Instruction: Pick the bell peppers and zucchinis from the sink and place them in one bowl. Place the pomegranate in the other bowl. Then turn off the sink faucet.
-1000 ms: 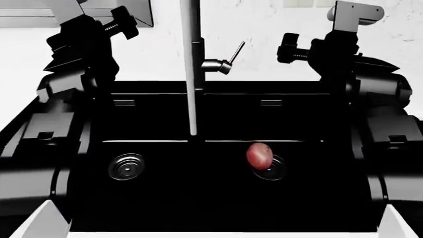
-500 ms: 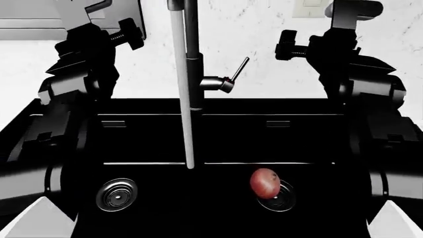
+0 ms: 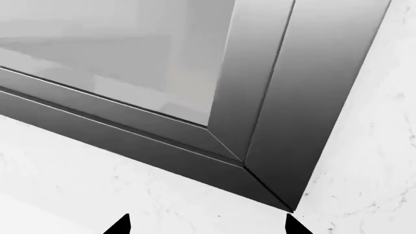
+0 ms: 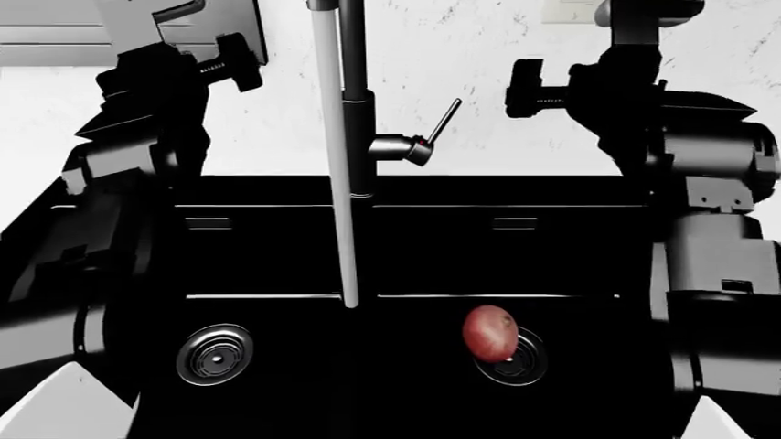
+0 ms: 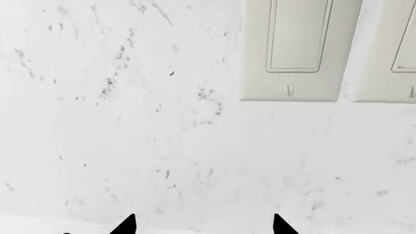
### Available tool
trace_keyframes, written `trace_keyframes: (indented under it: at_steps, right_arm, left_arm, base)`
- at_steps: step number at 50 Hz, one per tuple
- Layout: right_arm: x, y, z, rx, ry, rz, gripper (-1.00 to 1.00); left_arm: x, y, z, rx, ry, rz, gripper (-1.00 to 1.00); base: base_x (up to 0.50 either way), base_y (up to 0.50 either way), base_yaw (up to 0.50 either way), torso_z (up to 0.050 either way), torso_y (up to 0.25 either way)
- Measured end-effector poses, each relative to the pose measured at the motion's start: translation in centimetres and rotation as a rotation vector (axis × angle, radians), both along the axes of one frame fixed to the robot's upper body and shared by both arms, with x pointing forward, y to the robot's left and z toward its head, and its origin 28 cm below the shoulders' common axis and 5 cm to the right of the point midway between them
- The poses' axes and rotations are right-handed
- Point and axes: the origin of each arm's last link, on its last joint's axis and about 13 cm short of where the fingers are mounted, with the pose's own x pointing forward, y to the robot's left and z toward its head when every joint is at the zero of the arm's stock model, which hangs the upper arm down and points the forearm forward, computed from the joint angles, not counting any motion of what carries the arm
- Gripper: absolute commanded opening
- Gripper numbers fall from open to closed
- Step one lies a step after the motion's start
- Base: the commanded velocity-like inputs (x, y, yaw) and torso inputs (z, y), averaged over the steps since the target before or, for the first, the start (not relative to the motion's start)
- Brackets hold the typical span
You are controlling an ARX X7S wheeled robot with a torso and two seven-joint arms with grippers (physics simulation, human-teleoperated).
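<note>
The black double-basin sink (image 4: 281, 247) fills the head view. A small red-pink pomegranate (image 4: 491, 334) rests at the right basin's steel drain (image 4: 528, 364). The dark faucet (image 4: 355, 110) stands at the back centre with its thin lever handle (image 4: 444, 117) slanting up to the right; a pale stream (image 4: 337, 183) falls beside it. Both arms are raised at the sink's sides. My left gripper (image 3: 208, 226) is open, facing a window frame corner (image 3: 273, 146). My right gripper (image 5: 203, 226) is open, facing the wall. Bell peppers, zucchinis and both bowls are out of view.
The left basin holds only its drain (image 4: 215, 355). Marbled white wall (image 4: 513, 146) backs the sink. Two pale switch plates (image 5: 293, 48) are on the wall ahead of the right gripper. White counter corners (image 4: 61, 407) show at the front.
The head view has shifted, so the sink and pomegranate sit lower in frame than earlier. The right arm has turned slightly. The pomegranate stays by the drain.
</note>
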Motion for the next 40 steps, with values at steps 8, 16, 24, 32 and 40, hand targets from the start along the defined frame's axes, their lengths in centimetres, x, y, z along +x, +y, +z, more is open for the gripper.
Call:
trace_keyframes:
  at_steps: [8,16,24,32,40]
  right_arm:
    - [-2.0,0.2,1.8,-0.042,0.015,0.032,1.00]
    - [-4.5,0.9,4.4,-0.110,0.098,0.127,1.00]
    - [-7.5,2.1,7.7,-0.192,0.185,0.166,1.00]
    - [-10.6,3.4,8.2,-0.274,0.309,0.229,1.00]
    - [-12.9,4.0,7.0,-0.322,0.470,0.277,1.00]
  left_arm:
    - [0.0,0.3,0.1,0.015,-0.004,0.002,1.00]
    - [0.0,0.5,0.0,0.018,-0.002,0.004,1.00]
    - [-0.1,0.7,0.1,0.018,-0.010,0.004,1.00]
    - [-0.1,0.8,0.2,0.015,-0.016,0.003,1.00]
    - [-0.1,0.9,0.0,0.010,-0.020,0.002,1.00]
  base:
    - [0.00,0.00,0.00,0.000,-0.218]
    - [0.00,0.00,0.00,0.000,0.000]
    - [0.00,0.00,0.00,0.000,0.000]
    - [0.00,0.00,0.00,0.000,0.000]
    - [0.00,0.00,0.00,0.000,0.000]
